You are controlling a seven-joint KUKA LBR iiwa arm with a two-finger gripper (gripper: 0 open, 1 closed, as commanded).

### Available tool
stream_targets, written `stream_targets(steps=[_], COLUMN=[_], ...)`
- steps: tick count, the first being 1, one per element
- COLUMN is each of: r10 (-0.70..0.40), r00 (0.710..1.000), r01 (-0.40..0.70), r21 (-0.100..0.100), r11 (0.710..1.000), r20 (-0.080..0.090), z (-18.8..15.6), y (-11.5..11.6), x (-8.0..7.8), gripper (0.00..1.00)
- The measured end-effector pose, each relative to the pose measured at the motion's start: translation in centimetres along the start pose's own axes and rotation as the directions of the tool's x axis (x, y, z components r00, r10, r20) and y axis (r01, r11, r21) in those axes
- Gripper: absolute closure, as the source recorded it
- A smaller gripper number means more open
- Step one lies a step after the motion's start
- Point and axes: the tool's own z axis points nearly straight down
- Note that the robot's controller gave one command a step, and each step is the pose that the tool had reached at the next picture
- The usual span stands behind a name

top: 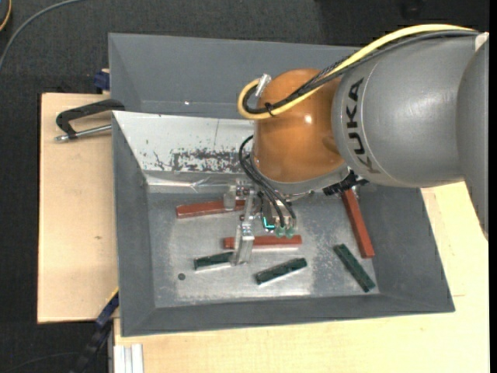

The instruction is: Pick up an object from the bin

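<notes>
My gripper hangs low over the middle of the bin floor, under the orange wrist cover. It is right above the left end of a red-brown bar that lies flat there. A dark green bar lies just below and to the left of the gripper, its right end close to the gripper's tip. Another red-brown bar lies up and to the left, near the back wall. Whether anything is held between the jaws is hidden.
A second dark green bar lies toward the front. A third lies at the right, beside a long red-brown bar along the right wall. The arm covers the bin's upper right.
</notes>
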Motion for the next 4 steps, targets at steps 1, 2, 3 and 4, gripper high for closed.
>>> stream_targets(steps=[1, 2, 3, 4], r10=[0.059, 0.06, 0.059, 0.06], r00=[0.998, 0.998, 0.998, 0.998], r01=[-0.059, -0.06, -0.059, -0.06], r21=[0.001, -0.002, -0.002, -0.002], r11=[0.998, 0.998, 0.998, 0.998], r20=[-0.001, 0.008, 0.008, 0.008], z=[10.69, 10.23, 10.23, 10.23], y=[-0.75, -0.69, -0.69, -0.69], x=[1.8, 1.53, 1.52, 1.52], gripper=[0.0, 1.0, 0.0, 1.0])
